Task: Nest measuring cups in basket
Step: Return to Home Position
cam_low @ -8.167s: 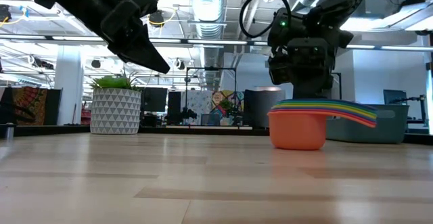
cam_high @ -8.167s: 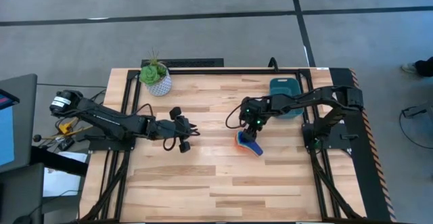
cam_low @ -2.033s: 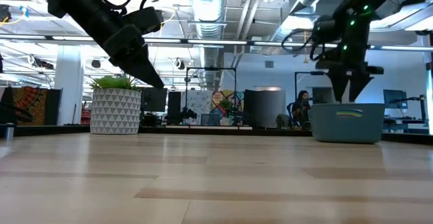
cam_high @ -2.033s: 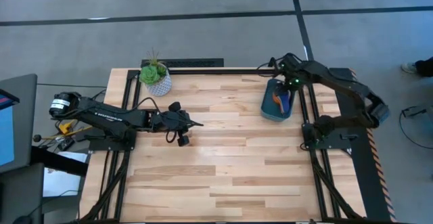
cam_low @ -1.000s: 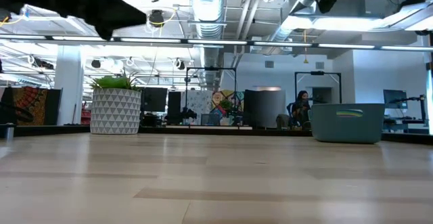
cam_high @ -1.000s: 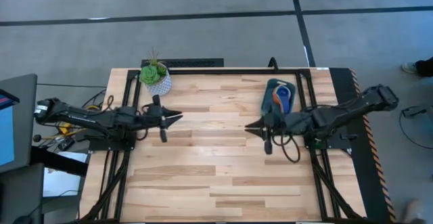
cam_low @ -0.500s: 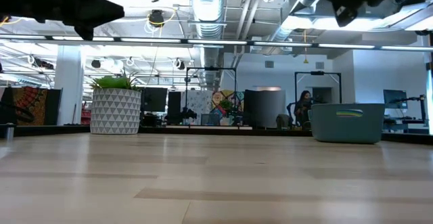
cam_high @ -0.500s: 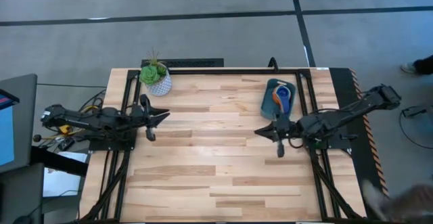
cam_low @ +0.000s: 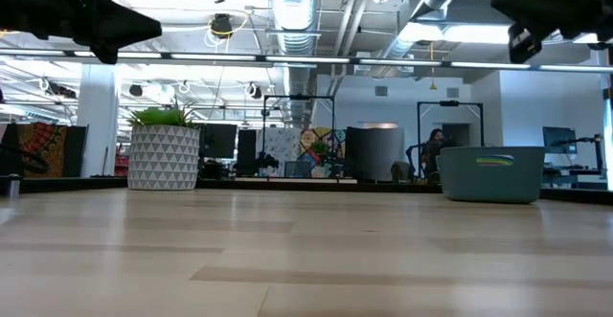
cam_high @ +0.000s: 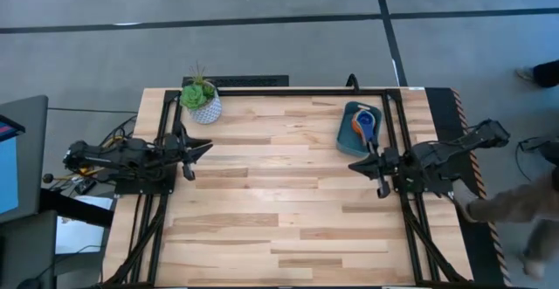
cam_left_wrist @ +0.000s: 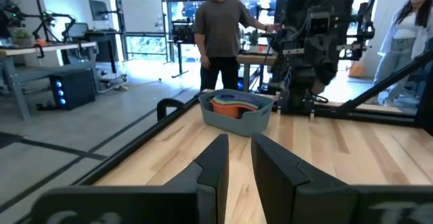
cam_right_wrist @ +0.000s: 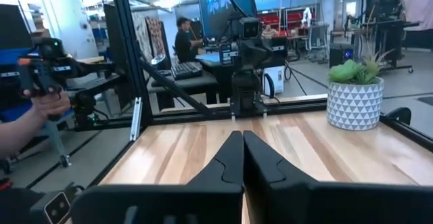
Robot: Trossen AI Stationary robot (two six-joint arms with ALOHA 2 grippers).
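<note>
The measuring cups (cam_high: pixel 365 123) lie nested as one colourful stack inside the dark teal basket (cam_high: pixel 345 137), which stands at the table's far right; the left wrist view shows the stack (cam_left_wrist: pixel 233 102) rising just over the basket's wall (cam_left_wrist: pixel 237 119). My left gripper (cam_high: pixel 206 147) hovers at the table's left edge, level, pointing right, open by a narrow gap (cam_left_wrist: pixel 238 146) with nothing in it. My right gripper (cam_high: pixel 353 162) hovers near the right edge, just nearer than the basket, pointing left, its fingers shut together (cam_right_wrist: pixel 242 139) and holding nothing.
A white patterned pot with a green plant (cam_high: pixel 203 104) stands at the far left corner. A person's sleeve (cam_high: pixel 515 203) reaches in beyond the table's right edge, and a hand (cam_right_wrist: pixel 34 119) holds a device there. People stand beyond the table's right edge.
Both arms have drawn back over the table: my left gripper toward the left edge, my right gripper toward the right edge, past the basket's near end. Each stays level. The nested cups have gone into the basket.
</note>
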